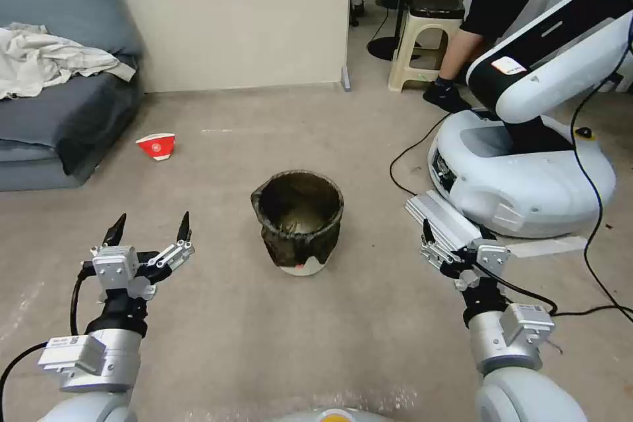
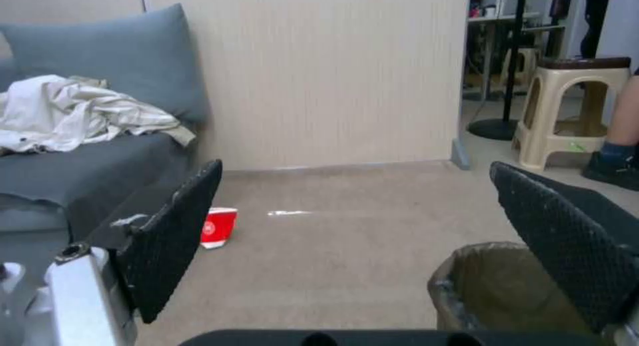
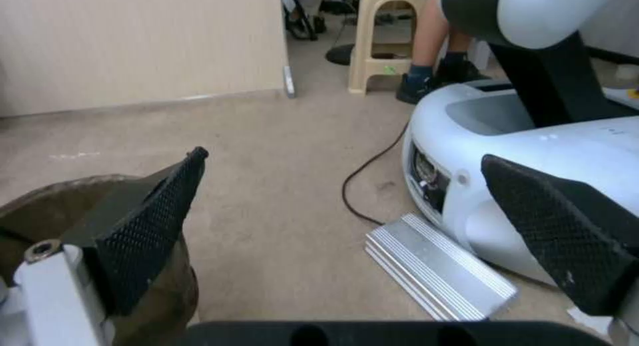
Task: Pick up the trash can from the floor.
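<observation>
The trash can (image 1: 298, 221) stood upright on the floor (image 1: 217, 316) between the two arms, with the left pincer (image 1: 149, 232) spread wide at its near left and the right pincer (image 3: 373, 236), also spread, near its right, neither touching it.

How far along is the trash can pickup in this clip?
Nothing is lifted yet. The small round white plastic trash can with a dark bag liner stands upright on the beige-grey floor. The left tool and right tool hover open on either side, touching nothing. Closing in, gripping and lifting remain.
</observation>
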### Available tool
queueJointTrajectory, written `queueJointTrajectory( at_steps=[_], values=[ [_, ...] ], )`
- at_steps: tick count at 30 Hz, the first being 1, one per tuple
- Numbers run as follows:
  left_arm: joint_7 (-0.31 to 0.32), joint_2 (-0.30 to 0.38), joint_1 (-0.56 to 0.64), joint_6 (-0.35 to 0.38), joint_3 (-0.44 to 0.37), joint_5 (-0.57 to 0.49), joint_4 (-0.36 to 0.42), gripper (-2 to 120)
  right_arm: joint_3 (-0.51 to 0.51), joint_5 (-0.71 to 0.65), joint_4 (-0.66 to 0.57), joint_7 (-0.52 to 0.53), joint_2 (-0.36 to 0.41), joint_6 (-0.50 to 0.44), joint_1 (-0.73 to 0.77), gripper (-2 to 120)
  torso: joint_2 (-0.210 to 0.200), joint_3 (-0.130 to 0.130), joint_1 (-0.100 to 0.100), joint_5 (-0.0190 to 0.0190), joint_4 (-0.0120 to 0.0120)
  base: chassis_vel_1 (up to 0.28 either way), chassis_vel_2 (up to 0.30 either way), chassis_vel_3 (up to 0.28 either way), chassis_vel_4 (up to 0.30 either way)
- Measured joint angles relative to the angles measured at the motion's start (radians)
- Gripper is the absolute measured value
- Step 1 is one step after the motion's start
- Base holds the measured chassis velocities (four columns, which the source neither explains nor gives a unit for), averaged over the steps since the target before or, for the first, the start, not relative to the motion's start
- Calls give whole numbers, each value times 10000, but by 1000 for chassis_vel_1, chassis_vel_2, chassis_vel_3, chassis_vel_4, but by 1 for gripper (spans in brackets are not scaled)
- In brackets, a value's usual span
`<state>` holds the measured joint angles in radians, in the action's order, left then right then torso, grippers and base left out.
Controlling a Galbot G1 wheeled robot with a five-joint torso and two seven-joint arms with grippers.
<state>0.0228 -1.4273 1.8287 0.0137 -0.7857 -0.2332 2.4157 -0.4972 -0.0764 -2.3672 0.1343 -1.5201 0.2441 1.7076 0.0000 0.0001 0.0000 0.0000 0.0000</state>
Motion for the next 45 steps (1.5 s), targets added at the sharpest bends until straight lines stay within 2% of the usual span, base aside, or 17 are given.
queueJointTrajectory(
  at_steps=[24, 27, 29, 30, 33, 35, 44, 45],
  values=[
    [-147, 350, -433, 275, 76, -405, -400, 100, 34, 29, 211, -29, 45, -23, -36, 100, 0, 0, 1, 1, 0, -129, 136, 128, -137],
    [-324, 668, -566, 538, 117, -728, -578, 100, 43, 22, 250, -22, 94, -46, -52, 100, 0, 0, 1, 0, 1, -92, 106, 68, -76],
    [-404, 977, -640, 1036, 185, -1244, -645, 100, 44, 12, 284, -7, 161, -45, -62, 100, -1, 1, 1, -1, 0, -12, 20, 32, -16],
    [-406, 1252, -770, 1652, 287, -1668, -706, 100, 43, -2, 330, 9, 218, -46, -74, 100, 0, -2, 0, 0, 0, 0, 0, 0, 0],
    [-381, 1544, -1060, 2133, 482, -1840, -889, 100, 43, -18, 413, 34, 247, -58, -102, 100, 0, -2, 0, 0, 0, 0, 0, 0, 0],
    [-209, 1749, -1401, 2507, 736, -1878, -1083, 100, 46, -24, 529, 58, 246, -64, -150, 100, 0, -2, 0, -1, -2, 0, 0, 0, 0],
    [270, 2346, -2330, 3383, 1325, -2136, -1778, 100, 64, 35, 1034, 67, 223, -73, -441, 100, -1, -1, 0, 0, 1, 0, 0, 0, 0],
    [554, 2483, -2585, 3594, 1583, -2140, -1970, 100, 58, 47, 1128, 83, 193, -74, -507, 100, 0, -1, 1, 0, 1, 0, 0, 0, 0]
  ],
)
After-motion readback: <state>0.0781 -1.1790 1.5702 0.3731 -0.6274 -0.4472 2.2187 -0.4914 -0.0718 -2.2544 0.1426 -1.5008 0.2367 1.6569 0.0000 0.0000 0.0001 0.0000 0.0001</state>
